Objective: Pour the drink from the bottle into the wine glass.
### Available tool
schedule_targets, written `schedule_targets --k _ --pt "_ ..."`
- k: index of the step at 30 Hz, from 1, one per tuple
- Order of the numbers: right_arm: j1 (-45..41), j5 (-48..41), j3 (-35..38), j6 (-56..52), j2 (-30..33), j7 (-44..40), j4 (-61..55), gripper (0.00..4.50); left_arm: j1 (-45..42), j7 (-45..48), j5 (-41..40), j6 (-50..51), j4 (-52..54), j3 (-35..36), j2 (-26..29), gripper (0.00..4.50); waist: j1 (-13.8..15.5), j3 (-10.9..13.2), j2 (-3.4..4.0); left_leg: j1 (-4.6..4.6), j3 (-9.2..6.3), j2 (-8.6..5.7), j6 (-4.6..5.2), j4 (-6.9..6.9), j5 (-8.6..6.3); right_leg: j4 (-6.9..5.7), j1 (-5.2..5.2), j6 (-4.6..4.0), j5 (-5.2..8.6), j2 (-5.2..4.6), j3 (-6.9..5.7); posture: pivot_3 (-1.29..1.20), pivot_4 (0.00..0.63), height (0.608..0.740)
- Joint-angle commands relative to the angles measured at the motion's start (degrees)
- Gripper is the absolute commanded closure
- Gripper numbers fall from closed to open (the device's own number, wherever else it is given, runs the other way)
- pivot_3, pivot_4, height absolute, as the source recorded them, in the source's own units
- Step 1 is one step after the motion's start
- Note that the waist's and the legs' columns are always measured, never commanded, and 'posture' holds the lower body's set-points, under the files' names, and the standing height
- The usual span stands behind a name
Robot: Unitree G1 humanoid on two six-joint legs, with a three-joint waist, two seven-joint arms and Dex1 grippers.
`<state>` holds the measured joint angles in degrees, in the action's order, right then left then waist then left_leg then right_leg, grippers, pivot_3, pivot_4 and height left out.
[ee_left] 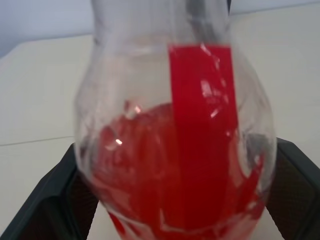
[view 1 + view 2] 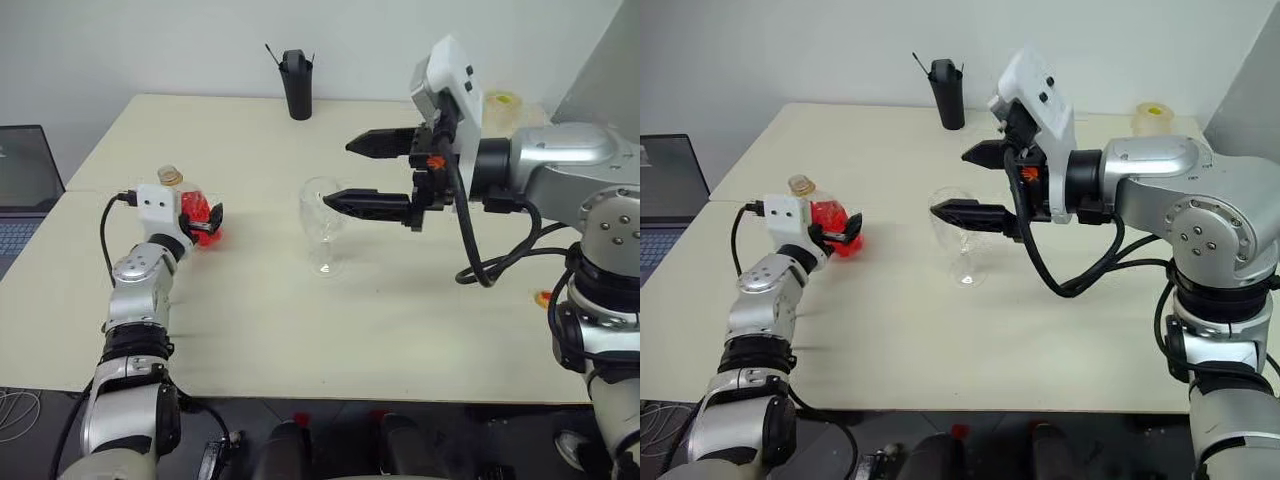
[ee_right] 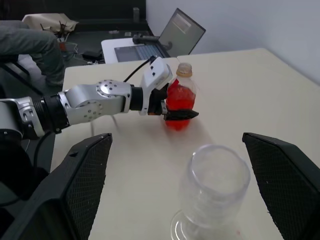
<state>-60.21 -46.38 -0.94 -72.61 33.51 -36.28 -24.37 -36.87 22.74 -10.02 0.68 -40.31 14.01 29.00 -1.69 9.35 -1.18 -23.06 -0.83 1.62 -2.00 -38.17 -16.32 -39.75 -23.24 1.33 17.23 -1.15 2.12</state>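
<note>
One bottle (image 2: 192, 212) of red drink (image 1: 175, 185), one wine glass (image 2: 322, 228), one black cup (image 2: 297, 84) and one laptop (image 3: 176, 33) beside the desk (image 2: 300, 340); two hands, left hand (image 2: 203, 222) and right hand (image 2: 350, 173).

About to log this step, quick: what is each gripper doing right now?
Left gripper: open, fingers on either side of the bottle, not closed on it.
Right gripper: open, holding nothing, poised by the wine glass.

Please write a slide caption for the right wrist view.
Open right tool flanks clear stemmed glass; small clear red-filled bottle stands beyond.
</note>
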Motion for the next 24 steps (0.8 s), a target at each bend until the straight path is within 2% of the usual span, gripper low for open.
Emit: schedule_targets --k 1,4,7,13,16,18,21,24 --pt "-0.1 -0.2 1.3 1.8 0.8 -0.1 -1.7 0.04 -3.9 0.1 0.8 -5.0 -5.0 -0.2 -0.4 0.00 0.0 0.0 -0.01 0.00 0.00 0.01 0.00 0.00 0.00 0.00 -0.01 0.00 0.00 0.01 -0.02 0.00 0.150 0.740" --pt "0.2 -0.3 1.4 1.9 0.8 0.5 -1.9 0.04 -6.3 0.4 1.4 -7.7 -9.4 -0.6 -0.7 0.00 0.0 0.0 -0.02 0.00 -0.01 0.01 0.00 -0.01 0.00 -0.03 -0.02 0.00 0.00 0.03 -0.07 0.00 0.150 0.740" --pt "0.5 0.0 1.6 1.9 0.7 1.5 -2.3 0.00 -8.3 0.9 1.6 -10.1 -13.1 -0.5 -1.1 0.59 0.0 0.0 -0.02 0.00 0.02 0.00 0.00 -0.01 0.00 -0.02 -0.02 0.00 0.00 0.03 -0.07 0.00 0.150 0.740" --pt "1.2 -0.2 2.0 1.6 0.8 3.0 -3.0 0.00 -10.0 1.4 1.7 -12.4 -16.8 -0.5 -1.3 2.27 0.0 0.0 -0.02 0.00 0.01 0.01 0.00 -0.01 0.00 -0.05 -0.02 0.00 0.00 0.03 -0.09 0.00 0.150 0.740" --pt "1.5 -0.4 2.3 1.6 1.0 3.4 -3.3 0.00 -10.2 1.6 1.6 -13.1 -17.7 -0.4 -1.3 2.82 0.0 0.0 -0.02 0.00 0.00 0.00 0.00 -0.01 0.00 -0.05 -0.02 0.00 0.00 0.03 -0.09 0.00 0.150 0.740" --pt "1.9 -0.1 2.3 2.1 1.1 3.7 -3.6 0.00 -10.3 2.3 1.3 -13.8 -17.7 -0.2 -1.3 3.03 0.0 0.0 -0.02 0.00 0.01 -0.01 0.00 -0.01 0.00 -0.05 -0.02 0.00 0.00 0.03 -0.09 0.00 0.150 0.740" --pt "3.1 0.2 3.0 3.5 1.7 3.6 -4.5 0.00 -10.2 4.4 0.4 -14.7 -16.2 -0.1 -1.6 3.10 0.0 0.0 -0.02 -0.01 0.00 -0.01 0.00 -0.02 0.00 -0.05 -0.02 0.00 0.00 0.03 -0.10 0.00 0.150 0.740" --pt "8.9 0.0 4.8 5.9 3.9 2.7 -8.3 0.00 -9.5 8.2 -1.1 -14.7 -12.7 0.1 -1.8 3.10 0.1 0.0 -0.05 -0.06 -0.02 0.00 0.00 -0.02 0.00 0.01 -0.02 0.01 0.00 0.03 -0.13 0.00 0.150 0.740"
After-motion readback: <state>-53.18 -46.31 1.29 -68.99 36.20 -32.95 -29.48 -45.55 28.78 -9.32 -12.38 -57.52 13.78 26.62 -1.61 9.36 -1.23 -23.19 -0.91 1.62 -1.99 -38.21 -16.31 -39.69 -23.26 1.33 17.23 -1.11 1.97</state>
